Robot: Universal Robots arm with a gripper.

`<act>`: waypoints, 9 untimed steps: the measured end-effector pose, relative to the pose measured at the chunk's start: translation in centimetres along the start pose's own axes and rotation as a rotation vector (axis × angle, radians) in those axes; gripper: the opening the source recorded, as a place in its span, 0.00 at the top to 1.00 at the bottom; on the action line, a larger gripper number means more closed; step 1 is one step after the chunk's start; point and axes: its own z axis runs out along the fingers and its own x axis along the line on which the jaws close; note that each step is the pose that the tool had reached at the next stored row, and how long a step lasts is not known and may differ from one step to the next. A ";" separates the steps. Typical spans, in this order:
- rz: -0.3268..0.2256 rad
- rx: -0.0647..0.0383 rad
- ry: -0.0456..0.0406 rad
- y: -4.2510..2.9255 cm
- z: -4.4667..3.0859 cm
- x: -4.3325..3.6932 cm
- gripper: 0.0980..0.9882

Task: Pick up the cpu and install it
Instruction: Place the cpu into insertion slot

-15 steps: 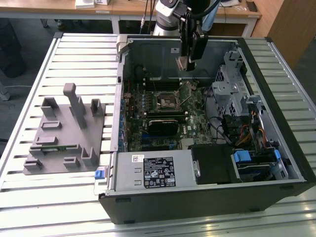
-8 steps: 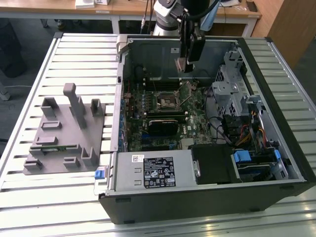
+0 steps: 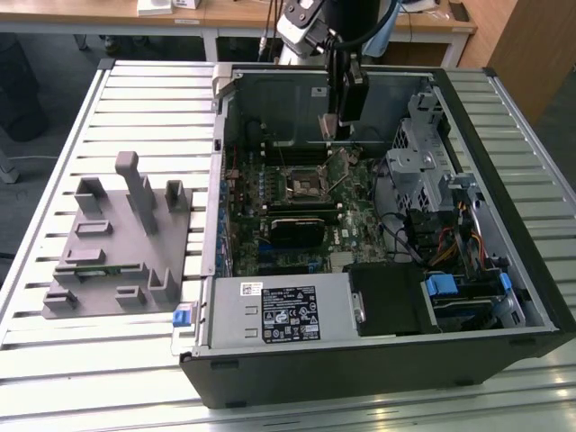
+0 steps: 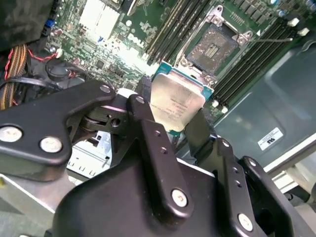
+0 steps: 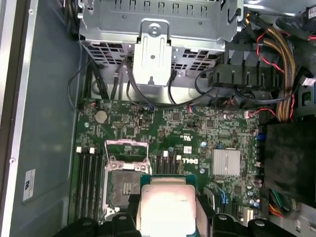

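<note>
- gripper (image 4: pixel 173 114) is clamped narrowly on the cpu (image 4: pixel 177 98), gripping two opposite edges.
- cpu is held above the motherboard (image 5: pixel 197 128), near the open socket (image 4: pixel 212 47), toward the computer case's (image 3: pixel 360 369) far wall.

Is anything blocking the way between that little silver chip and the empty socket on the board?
Nothing visible does. The gripper holds the cpu above the motherboard, and the open socket beside it is bare, no cable or part across it.
</note>
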 end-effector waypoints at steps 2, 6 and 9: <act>0.000 -0.001 0.0043 -0.06 0.35 0.06 0.52; 0.000 -0.001 0.0086 -0.24 0.97 0.54 0.52; 0.000 -0.001 0.0088 -0.48 1.49 0.89 0.52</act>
